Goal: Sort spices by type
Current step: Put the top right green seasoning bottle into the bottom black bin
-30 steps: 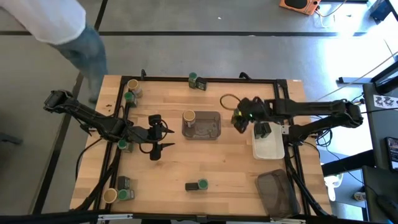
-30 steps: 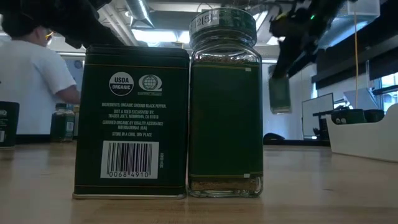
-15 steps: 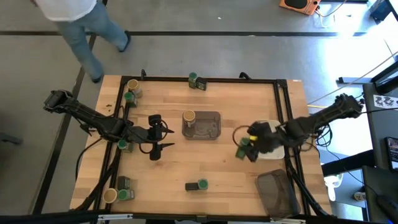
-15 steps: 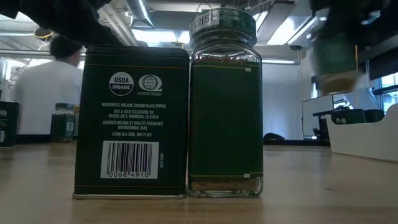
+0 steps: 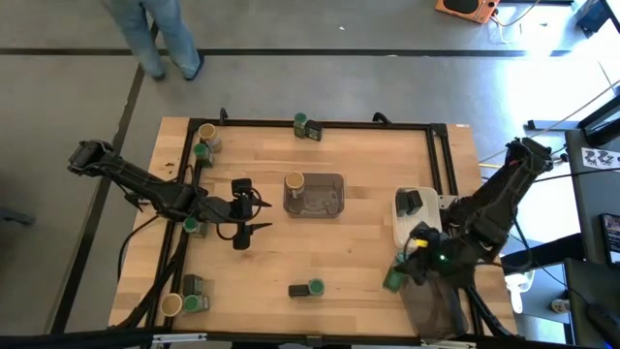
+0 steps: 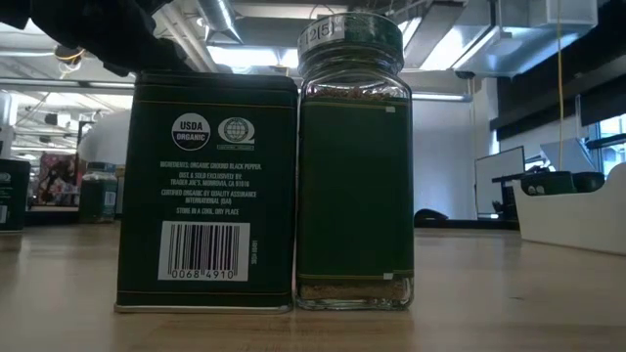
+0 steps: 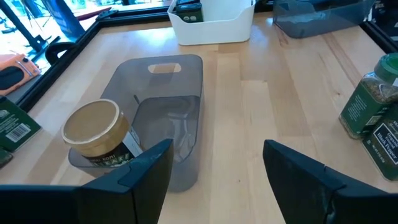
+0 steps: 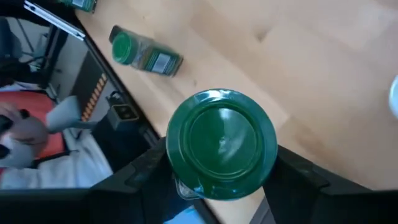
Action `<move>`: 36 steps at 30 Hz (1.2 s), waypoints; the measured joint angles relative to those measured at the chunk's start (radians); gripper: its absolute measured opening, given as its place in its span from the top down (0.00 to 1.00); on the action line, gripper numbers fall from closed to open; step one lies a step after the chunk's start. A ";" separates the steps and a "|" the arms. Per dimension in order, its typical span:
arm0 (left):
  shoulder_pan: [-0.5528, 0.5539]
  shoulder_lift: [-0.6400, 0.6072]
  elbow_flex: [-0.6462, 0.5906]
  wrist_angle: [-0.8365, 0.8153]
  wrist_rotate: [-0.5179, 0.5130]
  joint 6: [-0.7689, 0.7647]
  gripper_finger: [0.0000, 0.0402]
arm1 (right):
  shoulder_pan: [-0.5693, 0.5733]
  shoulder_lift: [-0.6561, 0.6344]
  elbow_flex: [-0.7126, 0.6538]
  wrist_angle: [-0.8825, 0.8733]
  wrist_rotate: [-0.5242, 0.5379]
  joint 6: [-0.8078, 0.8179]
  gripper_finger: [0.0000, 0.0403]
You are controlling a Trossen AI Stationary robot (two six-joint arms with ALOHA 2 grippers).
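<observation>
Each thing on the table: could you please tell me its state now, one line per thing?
Right tool: shut on green-lid jar, held above the table near the dark tray.
Left tool: open, empty, facing the grey tray.
Tan-lid jar: in the grey tray, tilted.
White tray: holds two tins.

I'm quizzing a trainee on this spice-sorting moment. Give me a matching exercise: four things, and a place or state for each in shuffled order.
Things:
1. tan-lid jar
2. green-lid jar
3. dark tin
4. left gripper

Places or states:
A. in the white tray
B. open, holding nothing
C. in the grey tray
D. held by the right gripper

Pairs: 1-C, 2-D, 3-A, 4-B
</observation>
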 joint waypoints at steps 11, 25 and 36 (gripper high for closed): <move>0.001 0.000 0.000 0.004 0.000 0.030 0.39 | 0.180 0.058 0.000 -0.084 -0.039 0.392 0.48; 0.001 0.000 0.000 0.005 0.000 0.030 0.39 | 0.210 0.183 0.000 -0.290 -0.131 0.454 0.48; 0.001 0.000 0.000 0.005 0.000 0.025 0.39 | 0.209 0.243 0.001 -0.317 -0.008 0.478 0.48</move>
